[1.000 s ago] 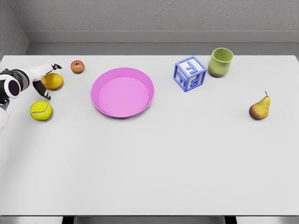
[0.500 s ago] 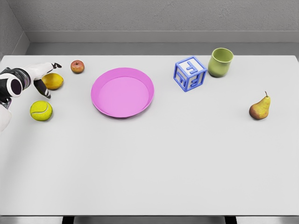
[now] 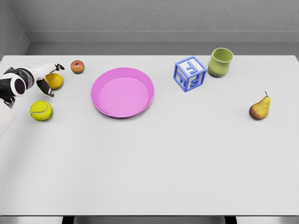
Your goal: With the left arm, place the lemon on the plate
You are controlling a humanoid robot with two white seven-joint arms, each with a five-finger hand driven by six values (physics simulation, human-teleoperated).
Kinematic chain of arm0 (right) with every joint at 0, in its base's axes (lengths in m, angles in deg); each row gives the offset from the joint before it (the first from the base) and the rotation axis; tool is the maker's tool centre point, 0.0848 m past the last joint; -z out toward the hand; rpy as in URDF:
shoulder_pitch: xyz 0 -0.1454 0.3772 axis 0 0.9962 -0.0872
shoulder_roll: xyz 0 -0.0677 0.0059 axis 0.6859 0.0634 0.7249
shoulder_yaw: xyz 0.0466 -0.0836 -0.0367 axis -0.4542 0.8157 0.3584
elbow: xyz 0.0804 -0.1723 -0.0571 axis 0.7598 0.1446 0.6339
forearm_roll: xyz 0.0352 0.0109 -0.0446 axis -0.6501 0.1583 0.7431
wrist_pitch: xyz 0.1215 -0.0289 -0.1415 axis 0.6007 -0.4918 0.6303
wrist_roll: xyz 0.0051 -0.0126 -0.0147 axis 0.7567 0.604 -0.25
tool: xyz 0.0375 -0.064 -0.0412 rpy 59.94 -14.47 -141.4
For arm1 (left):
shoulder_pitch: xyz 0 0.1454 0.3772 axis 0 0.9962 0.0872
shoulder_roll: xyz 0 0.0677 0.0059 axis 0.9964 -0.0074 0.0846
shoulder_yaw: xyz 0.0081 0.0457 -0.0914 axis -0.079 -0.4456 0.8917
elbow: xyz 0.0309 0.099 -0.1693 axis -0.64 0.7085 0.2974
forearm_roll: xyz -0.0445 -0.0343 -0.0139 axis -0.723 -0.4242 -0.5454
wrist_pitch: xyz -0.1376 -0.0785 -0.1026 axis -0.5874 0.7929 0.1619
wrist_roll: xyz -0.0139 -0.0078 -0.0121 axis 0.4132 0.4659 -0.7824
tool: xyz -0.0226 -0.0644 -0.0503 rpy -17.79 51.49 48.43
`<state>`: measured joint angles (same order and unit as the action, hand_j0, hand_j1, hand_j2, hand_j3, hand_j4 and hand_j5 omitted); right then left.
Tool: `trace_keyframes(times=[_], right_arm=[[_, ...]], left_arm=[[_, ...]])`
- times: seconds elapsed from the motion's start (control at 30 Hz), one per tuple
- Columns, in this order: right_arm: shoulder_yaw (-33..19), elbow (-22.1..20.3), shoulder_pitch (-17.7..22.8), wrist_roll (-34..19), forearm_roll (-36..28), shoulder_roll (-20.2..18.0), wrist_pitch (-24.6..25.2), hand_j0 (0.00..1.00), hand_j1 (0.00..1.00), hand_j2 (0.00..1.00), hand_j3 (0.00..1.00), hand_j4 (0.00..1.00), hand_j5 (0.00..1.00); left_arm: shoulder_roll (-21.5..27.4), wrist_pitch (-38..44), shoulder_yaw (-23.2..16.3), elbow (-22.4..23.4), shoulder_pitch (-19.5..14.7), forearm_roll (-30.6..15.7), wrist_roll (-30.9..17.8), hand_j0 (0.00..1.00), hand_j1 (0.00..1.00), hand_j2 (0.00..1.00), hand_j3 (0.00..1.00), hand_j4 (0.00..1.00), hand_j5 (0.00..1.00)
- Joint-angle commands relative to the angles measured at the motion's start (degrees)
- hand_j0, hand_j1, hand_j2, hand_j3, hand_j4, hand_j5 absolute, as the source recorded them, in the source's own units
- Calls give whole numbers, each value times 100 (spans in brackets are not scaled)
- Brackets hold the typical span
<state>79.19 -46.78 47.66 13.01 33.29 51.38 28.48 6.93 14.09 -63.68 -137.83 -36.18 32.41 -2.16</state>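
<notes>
The yellow lemon lies on the table at the far left, left of the pink plate. My left hand reaches in from the left edge and wraps the lemon's left side. Its fingers arch over the top and the thumb presses in from below. The lemon rests on the table inside this grasp, partly hidden by the hand. The plate has nothing on it. No right arm shows.
A yellow tennis ball sits just below the hand and a small red apple just beyond it. Farther right stand a blue letter cube, a green cup and a pear.
The left hand has slid slightly forward and its thumb has drawn in closer under the lemon, covering more of it. The lemon has barely shifted.
</notes>
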Motion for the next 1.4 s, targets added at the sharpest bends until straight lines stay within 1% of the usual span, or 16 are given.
trace_keyframes(times=[0.0, 0.07, 0.33, 0.37, 0.53, 0.57, 0.63, 0.83, 1.03, 1.1, 1.37], right_arm=[[-1, 3, 0, -1, -1, 0, 0, 100, 100, 100, 100, 100, 100], [-1, 3, 0, -1, -1, 0, 0, 100, 100, 100, 100, 100, 100], [-1, 3, 0, -1, -1, 0, 0, 100, 100, 100, 100, 100, 100], [-1, 3, 0, -1, -1, 0, 0, 100, 100, 100, 100, 100, 100], [-1, 3, 0, -1, -1, 0, 0, 100, 100, 100, 100, 100, 100], [-1, -6, 0, -1, -1, 0, 0, 100, 100, 100, 100, 100, 100], [-1, 3, 0, -1, -1, 0, 0, 100, 100, 100, 100, 100, 100], [-1, 3, 0, -1, -1, 0, 0, 100, 100, 100, 100, 100, 100], [-1, 3, 0, -1, -1, 0, 0, 100, 100, 100, 100, 100, 100], [-1, 3, 0, -1, -1, 0, 0, 100, 100, 100, 100, 100, 100], [-1, 3, 0, -1, -1, 0, 0, 100, 100, 100, 100, 100, 100]], left_arm=[[-3, 19, 3, 3, 0, 14, 3, 87, 87, 87, 87, 87, 87], [6, 19, 3, 73, 0, 23, 3, 80, 80, 80, 80, 80, 80], [6, 19, -5, 153, 0, 23, 3, 79, 79, 79, 79, 79, 79], [6, 10, -14, 153, -9, 23, 3, 78, 78, 78, 78, 78, 78], [-3, 10, -41, 153, -9, 14, 3, 76, 76, 76, 76, 76, 76], [-12, 1, -49, 153, -26, 14, 3, 74, 74, 74, 74, 74, 74], [-29, 10, -128, 161, -70, 14, 3, 74, 74, 74, 74, 74, 74], [-12, 27, -120, 223, -79, 23, 3, 73, 73, 73, 73, 73, 73], [-3, 19, -128, 249, -88, 14, 3, 70, 70, 70, 70, 70, 70], [-12, 1, -120, 249, -88, 14, 3, 67, 67, 67, 67, 67, 67], [-29, -60, -120, 214, -97, -39, 3, 67, 67, 67, 67, 67, 67]])
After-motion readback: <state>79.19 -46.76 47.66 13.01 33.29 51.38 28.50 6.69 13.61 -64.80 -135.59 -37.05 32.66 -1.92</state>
